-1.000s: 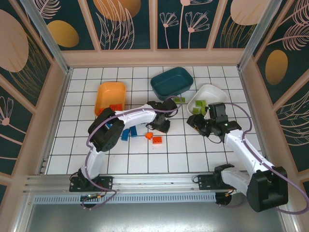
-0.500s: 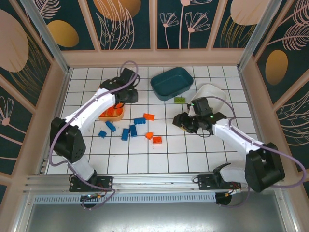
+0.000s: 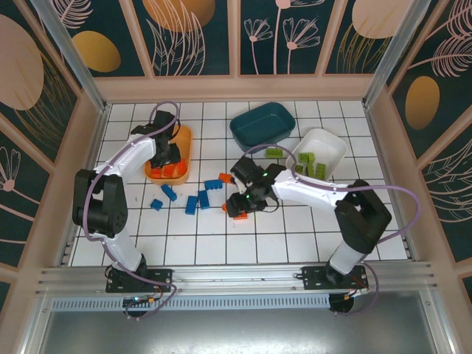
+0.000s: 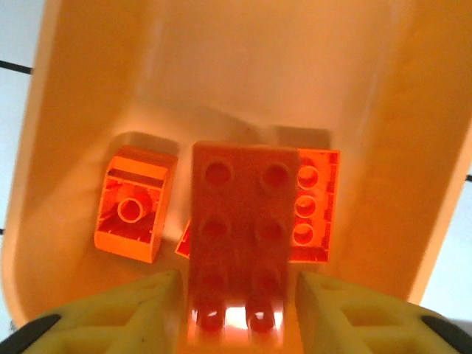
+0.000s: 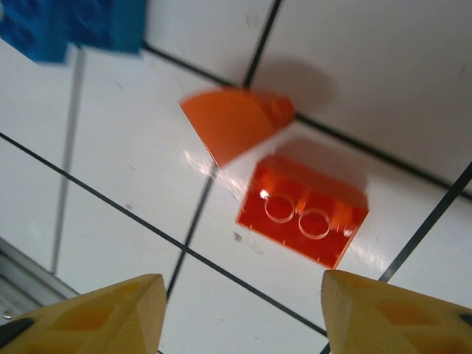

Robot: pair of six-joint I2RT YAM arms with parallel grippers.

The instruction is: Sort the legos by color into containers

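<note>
Over the orange tray (image 3: pixel 184 139) my left gripper (image 3: pixel 165 158) stands open. A blurred orange-red brick (image 4: pixel 237 221) lies between its fingers (image 4: pixel 140 306) with a thin gap on each side, above three more orange bricks (image 4: pixel 134 212) on the tray floor. My right gripper (image 3: pixel 247 200) hangs open over the table's middle, its fingertips (image 5: pixel 110 310) wide apart. Just ahead of it lie an upside-down orange brick (image 5: pixel 302 219) and an orange sloped piece (image 5: pixel 236 122). Green bricks (image 3: pixel 304 158) sit in the white tray (image 3: pixel 333 144). The teal tray (image 3: pixel 262 125) holds nothing.
Several blue bricks (image 3: pixel 191 204) are scattered left of the right gripper, with one orange brick (image 3: pixel 226 178) beside them. A lone green brick (image 3: pixel 274 153) lies between the teal and white trays. Wooden walls ring the tiled table.
The left arm swung from the table's middle to the orange tray and opened around its orange brick. The right arm moved left from the white tray to the orange bricks, and its jaws widened.
</note>
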